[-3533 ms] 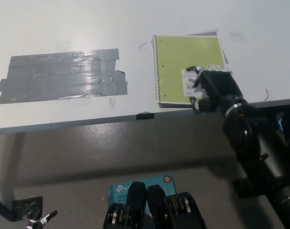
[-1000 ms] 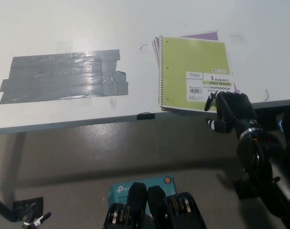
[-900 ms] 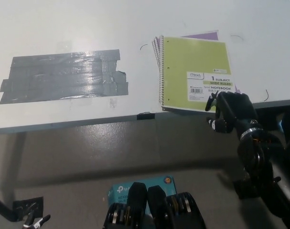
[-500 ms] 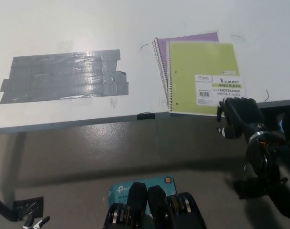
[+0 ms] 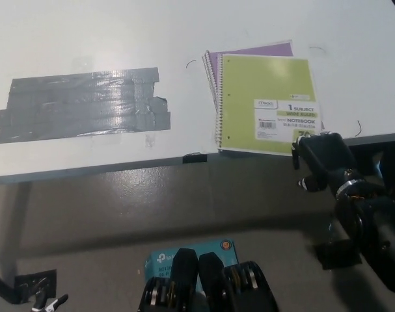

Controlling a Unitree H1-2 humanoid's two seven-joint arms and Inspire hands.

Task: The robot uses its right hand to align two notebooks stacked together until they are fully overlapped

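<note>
Table [image 5: 86, 39]: big grey tape patch [image 5: 80, 104] on the left; green notebook [image 5: 265, 101] near the front edge on the right, sitting skewed on the purple notebook [image 5: 249, 52], which shows along its far and spine sides. My right hand [image 5: 317, 159] is at the green cover's front right corner, fingers curled, probably just touching, gripping nothing. Best move: light press, then rotate and slide green until no purple shows.

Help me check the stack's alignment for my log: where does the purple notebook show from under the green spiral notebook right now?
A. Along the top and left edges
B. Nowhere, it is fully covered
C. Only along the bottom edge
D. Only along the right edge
A: the purple notebook peeks out above and left of the green spiral notebook, so they do not yet fully overlap; the black right hand sits at the green one's lower right corner.
</note>
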